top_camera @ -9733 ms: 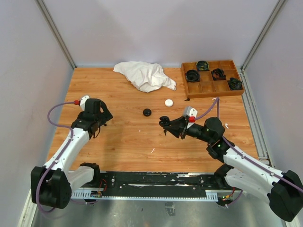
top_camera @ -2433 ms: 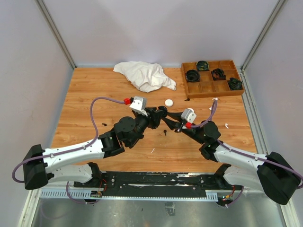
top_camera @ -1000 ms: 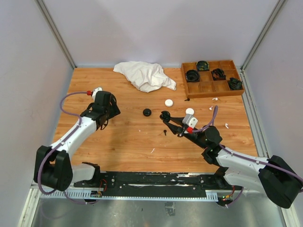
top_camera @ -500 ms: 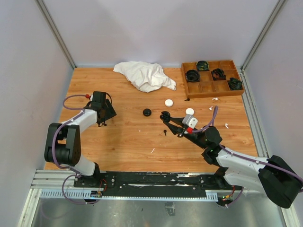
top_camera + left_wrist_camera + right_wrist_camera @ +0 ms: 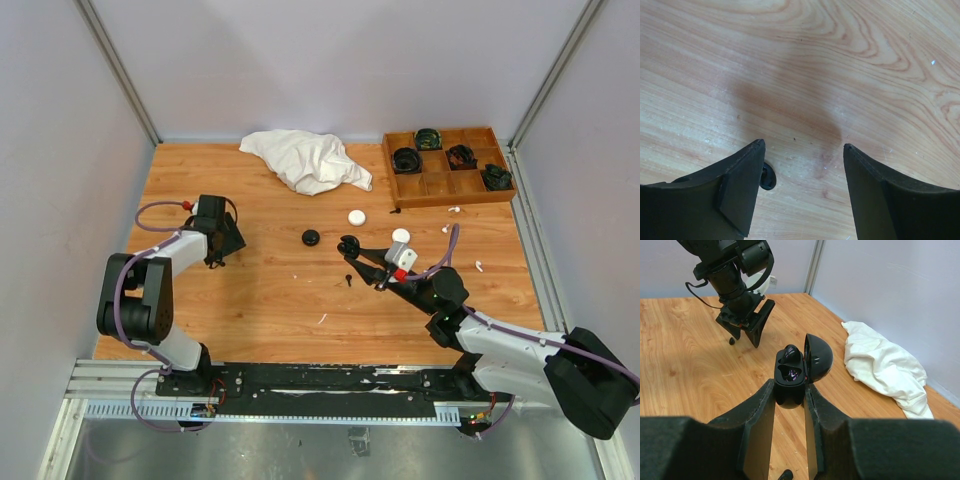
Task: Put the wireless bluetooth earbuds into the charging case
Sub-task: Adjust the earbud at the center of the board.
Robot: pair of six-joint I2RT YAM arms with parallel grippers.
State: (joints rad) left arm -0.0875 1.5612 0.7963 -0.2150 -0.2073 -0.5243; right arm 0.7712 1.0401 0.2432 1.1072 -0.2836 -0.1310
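Well, my right fingers (image 5: 757, 420) clench the open charging case (image 5: 802, 367) with one earbud (image 5: 790, 353) seated, and the loose black earbud (image 5: 347, 280) lies on the desk (image 5: 260, 300) just beside them, well apart from my released left fingers (image 5: 870, 190) at far left.

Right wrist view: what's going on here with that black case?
The right gripper is shut on an open black charging case and holds it up with its lid hinged back. One dark earbud looks seated inside. The left gripper is open and low over the table on its left side. A small black piece lies beside one of its fingers, not gripped. It may be the second earbud, but that is hard to tell.
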